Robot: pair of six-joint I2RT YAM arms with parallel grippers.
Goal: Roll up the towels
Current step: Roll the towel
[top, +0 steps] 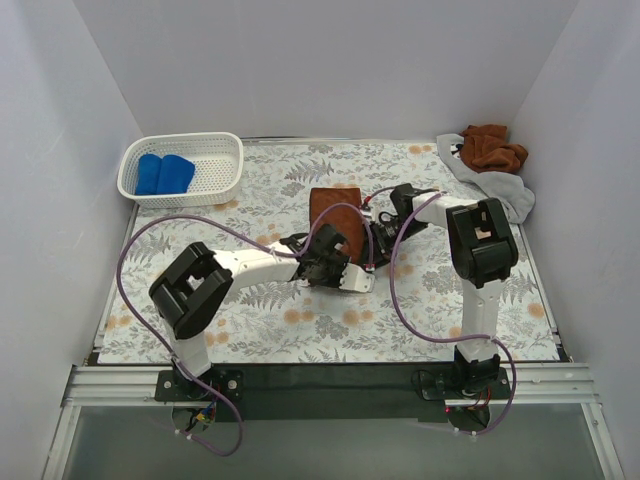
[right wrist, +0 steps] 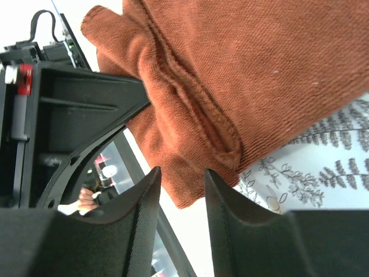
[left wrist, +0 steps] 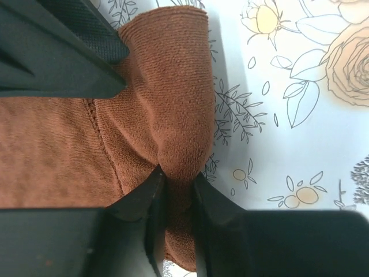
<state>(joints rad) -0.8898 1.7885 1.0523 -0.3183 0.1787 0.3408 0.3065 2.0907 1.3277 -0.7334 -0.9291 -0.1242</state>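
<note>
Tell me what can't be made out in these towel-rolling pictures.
Right wrist view: whether the right gripper clamps the middle brown towel's edge lying between its fingers.
Left wrist view: the rest of the towel, behind the left gripper and past the frame edge.
Top view: the towel's near end, covered by both grippers; how far it's rolled.
Top view: much of the grey towel, under the corner brown towel.
</note>
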